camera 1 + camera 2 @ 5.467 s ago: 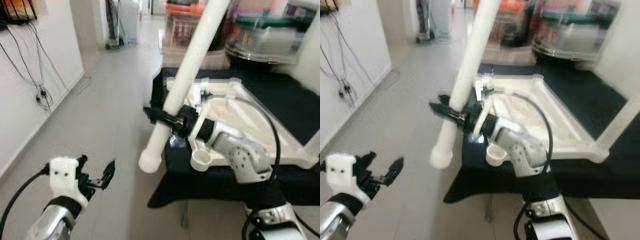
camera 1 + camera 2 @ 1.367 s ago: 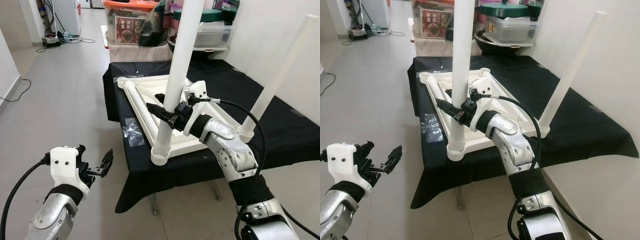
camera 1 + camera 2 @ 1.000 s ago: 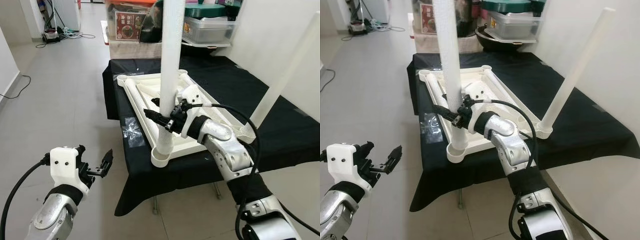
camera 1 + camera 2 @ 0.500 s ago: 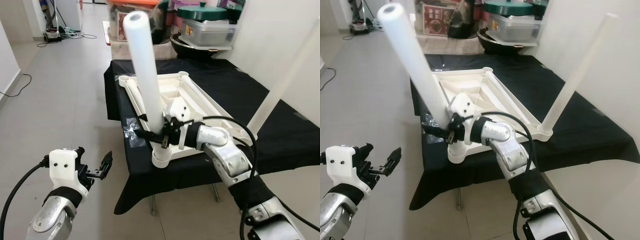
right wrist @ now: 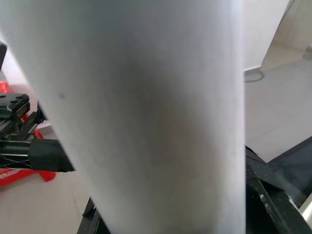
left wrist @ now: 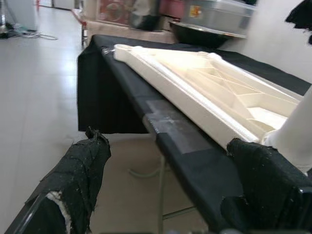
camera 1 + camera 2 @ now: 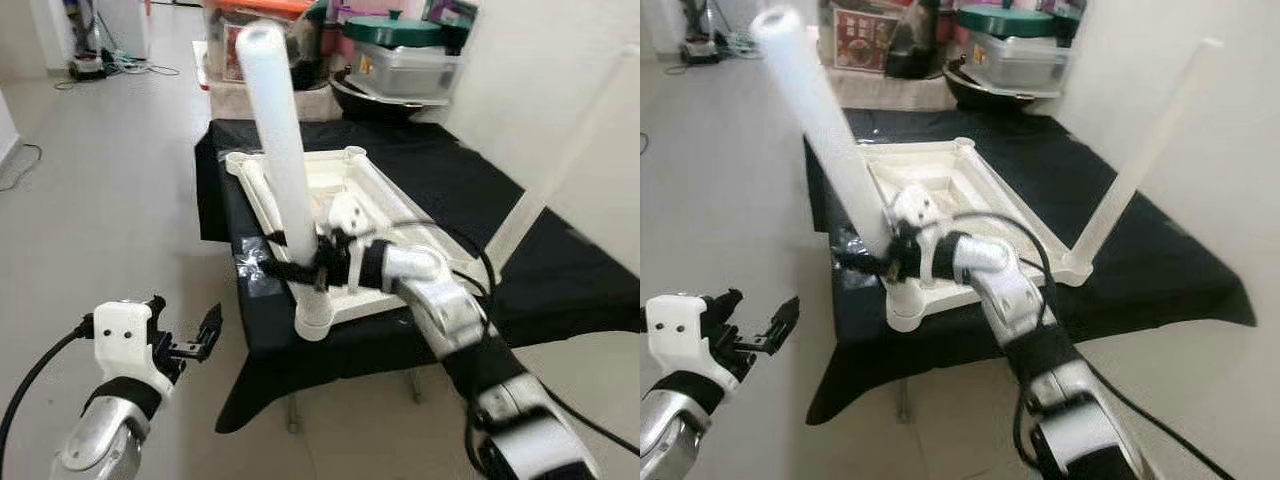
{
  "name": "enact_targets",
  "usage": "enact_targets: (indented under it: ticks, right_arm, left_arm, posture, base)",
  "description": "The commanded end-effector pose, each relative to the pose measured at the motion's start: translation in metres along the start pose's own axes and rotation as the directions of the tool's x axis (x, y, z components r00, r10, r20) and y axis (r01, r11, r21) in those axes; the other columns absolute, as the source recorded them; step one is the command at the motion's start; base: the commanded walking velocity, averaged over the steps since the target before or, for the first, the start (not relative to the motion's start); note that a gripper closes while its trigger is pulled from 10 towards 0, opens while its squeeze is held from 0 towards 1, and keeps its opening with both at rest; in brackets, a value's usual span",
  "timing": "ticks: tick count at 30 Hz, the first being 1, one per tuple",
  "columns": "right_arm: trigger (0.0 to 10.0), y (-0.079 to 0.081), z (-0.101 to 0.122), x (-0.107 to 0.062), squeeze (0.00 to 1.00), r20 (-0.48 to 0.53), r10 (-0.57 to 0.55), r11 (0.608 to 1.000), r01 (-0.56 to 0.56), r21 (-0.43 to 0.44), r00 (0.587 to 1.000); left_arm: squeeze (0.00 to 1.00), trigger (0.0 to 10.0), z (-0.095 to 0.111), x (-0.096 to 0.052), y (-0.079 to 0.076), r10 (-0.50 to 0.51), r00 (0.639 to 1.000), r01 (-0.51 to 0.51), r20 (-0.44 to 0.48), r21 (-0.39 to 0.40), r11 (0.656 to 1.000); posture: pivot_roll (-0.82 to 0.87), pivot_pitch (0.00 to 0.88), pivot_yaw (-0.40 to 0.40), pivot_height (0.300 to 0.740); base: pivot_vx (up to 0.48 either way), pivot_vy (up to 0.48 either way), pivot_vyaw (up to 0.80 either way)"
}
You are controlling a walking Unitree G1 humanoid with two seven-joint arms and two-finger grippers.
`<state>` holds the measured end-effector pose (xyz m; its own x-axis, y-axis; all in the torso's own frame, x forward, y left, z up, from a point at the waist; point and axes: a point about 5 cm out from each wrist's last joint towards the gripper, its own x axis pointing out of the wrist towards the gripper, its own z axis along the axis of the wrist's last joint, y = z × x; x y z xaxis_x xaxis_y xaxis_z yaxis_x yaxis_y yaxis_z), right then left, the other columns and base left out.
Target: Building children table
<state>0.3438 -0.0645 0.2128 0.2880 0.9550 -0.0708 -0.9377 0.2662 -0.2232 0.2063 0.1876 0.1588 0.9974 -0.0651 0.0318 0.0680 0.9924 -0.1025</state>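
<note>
— Where's the right end effector (image 7: 300, 270)?
— Reaching across, pinching the white table leg (image 7: 280, 170) low down; the leg tilts in the corner socket of the upturned white table frame (image 7: 400, 215).
— And the left end effector (image 7: 195, 340)?
— Spread, at about table height beside the black-draped tabletop (image 7: 560, 270).

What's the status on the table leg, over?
Right gripper clamped on table leg, leg tilted in corner socket. Left gripper open, idle. Nothing blocking.
</note>
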Motion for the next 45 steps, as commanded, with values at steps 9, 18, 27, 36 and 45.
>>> enact_targets:
  ticks: [9,18,27,36,45]
  right_arm:
    - [10.0,-0.003,-0.009,0.004,0.0,0.051,-0.042,0.988,0.034,0.154,0.998]
    - [10.0,-0.003,-0.04,-0.001,0.0,-0.032,-0.453,0.85,0.442,0.286,0.891]
    - [9.7,-0.015,-0.07,-0.018,0.0,-0.307,-0.826,0.389,0.872,0.296,0.473]
    - [10.0,-0.018,-0.053,-0.003,0.0,-0.273,-0.849,0.366,0.876,0.315,0.453]
    - [10.0,-0.009,-0.032,0.014,0.0,-0.068,-0.667,0.684,0.646,0.339,0.742]
  left_arm:
    - [0.0,10.0,0.001,-0.002,-0.001,0.008,1.0,-0.008,0.006,-0.008,1.0]
    - [0.0,10.0,0.002,-0.004,0.002,0.028,1.0,-0.028,0.006,-0.006,1.0]
    - [0.0,10.0,0.005,-0.003,0.01,0.058,0.998,-0.059,0.014,0.011,0.998]
    - [0.0,10.0,0.006,0.005,0.014,0.059,0.998,-0.059,0.02,0.025,0.998]
    - [0.0,10.0,0.003,0.002,0.01,0.057,0.998,-0.057,0.011,0.017,0.998]
  posture:
    - [0.16,0.0,-0.16,0.74]
    - [0.16,0.0,-0.151,0.74]
    - [0.16,0.0,-0.116,0.74]
    - [0.15,0.0,-0.12,0.74]
    - [0.15,0.0,-0.124,0.74]
  base:
    - [0.0,0.0,0.0]
    - [0.0,0.0,0.0]
    - [0.0,0.0,0.0]
    - [0.0,0.0,0.0]
    - [0.0,0.0,0.0]
